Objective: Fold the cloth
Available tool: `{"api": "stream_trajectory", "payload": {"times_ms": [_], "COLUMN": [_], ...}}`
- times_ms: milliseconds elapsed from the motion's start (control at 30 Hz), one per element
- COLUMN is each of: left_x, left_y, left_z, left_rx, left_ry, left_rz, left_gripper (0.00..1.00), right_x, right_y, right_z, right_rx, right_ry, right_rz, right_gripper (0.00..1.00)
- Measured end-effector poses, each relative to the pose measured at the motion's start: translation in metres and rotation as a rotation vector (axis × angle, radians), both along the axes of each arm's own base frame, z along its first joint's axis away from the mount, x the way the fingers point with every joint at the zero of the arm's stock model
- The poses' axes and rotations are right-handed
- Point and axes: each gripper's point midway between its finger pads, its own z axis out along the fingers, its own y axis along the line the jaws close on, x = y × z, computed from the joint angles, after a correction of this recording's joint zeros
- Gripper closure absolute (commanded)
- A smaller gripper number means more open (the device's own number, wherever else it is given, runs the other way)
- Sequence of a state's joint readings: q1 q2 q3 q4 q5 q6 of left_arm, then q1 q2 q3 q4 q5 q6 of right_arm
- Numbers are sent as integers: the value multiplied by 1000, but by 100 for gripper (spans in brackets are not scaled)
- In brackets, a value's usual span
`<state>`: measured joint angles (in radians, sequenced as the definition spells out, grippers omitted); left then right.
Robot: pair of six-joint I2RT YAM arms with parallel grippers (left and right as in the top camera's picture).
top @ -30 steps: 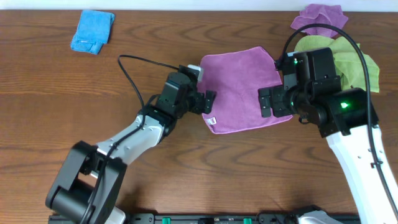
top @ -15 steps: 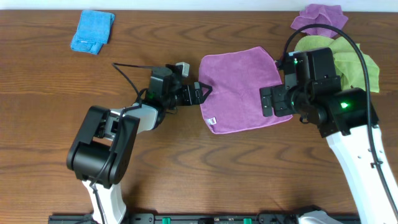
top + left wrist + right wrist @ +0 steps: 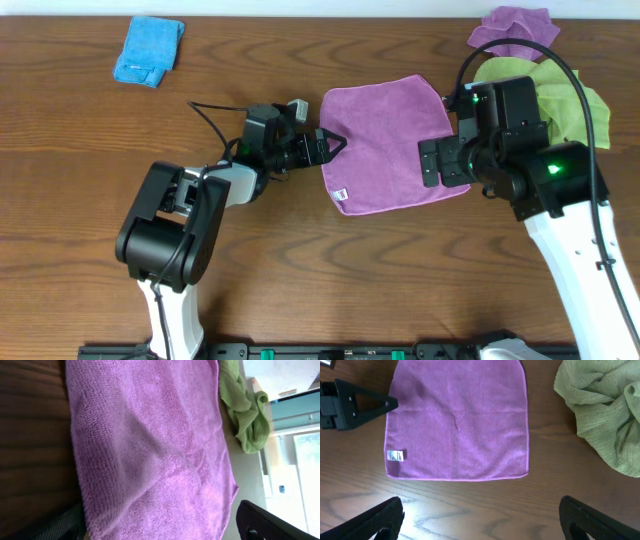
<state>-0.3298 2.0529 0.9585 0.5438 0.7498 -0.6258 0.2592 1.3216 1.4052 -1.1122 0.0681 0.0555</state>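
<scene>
Near the desk's centre, toward the far edge, the left gripper [image 3: 333, 144] lies turned on its side with its fingers spread apart and nothing between them, its tip reaching the left edge of the square purple-magenta microfibre cloth [image 3: 385, 140]. Whether it touches the fabric cannot be told. In the left wrist view that edge runs close past the camera, with the pile gently rippled but not lifted. The right gripper [image 3: 437, 165] hovers over the cloth's right edge, also released. Its two fingers [image 3: 372, 520] are set wide over bare wood just on the near side of the cloth's near edge. The cloth lies flat and unfolded, slightly skewed to the desk's edges, with a small white tag [image 3: 395, 455] at its near left corner. Its four edges look straight and none is turned under. A crumpled lime-green towel [image 3: 560, 100] sits toward the right edge of the desk, parted from the cloth's right edge by a strip of wood. A bunched smaller purple cloth [image 3: 515, 28] lies at the far right corner. A folded blue cloth [image 3: 148, 50] rests near the far left corner, well apart. The brown wooden desk [image 3: 300, 260] shows open wood along the whole near side of the cloth and across the left half.
</scene>
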Motion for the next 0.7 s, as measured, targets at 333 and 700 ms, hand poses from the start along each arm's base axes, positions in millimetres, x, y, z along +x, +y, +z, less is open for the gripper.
{"api": "stream_trajectory", "payload": {"times_ms": [333, 700], "left_x": [7, 51], "left_y": [-2, -13], "left_z": [2, 4], "left_rx": [-37, -44], "left_ry": [33, -14], "left_rz": [34, 59], "left_gripper": [5, 5], "right_x": [0, 2], "right_y": [1, 3], "right_z": [0, 2], "right_rx": [3, 17], "right_ry": [-1, -9], "right_rz": [2, 8], "right_gripper": [1, 1]}}
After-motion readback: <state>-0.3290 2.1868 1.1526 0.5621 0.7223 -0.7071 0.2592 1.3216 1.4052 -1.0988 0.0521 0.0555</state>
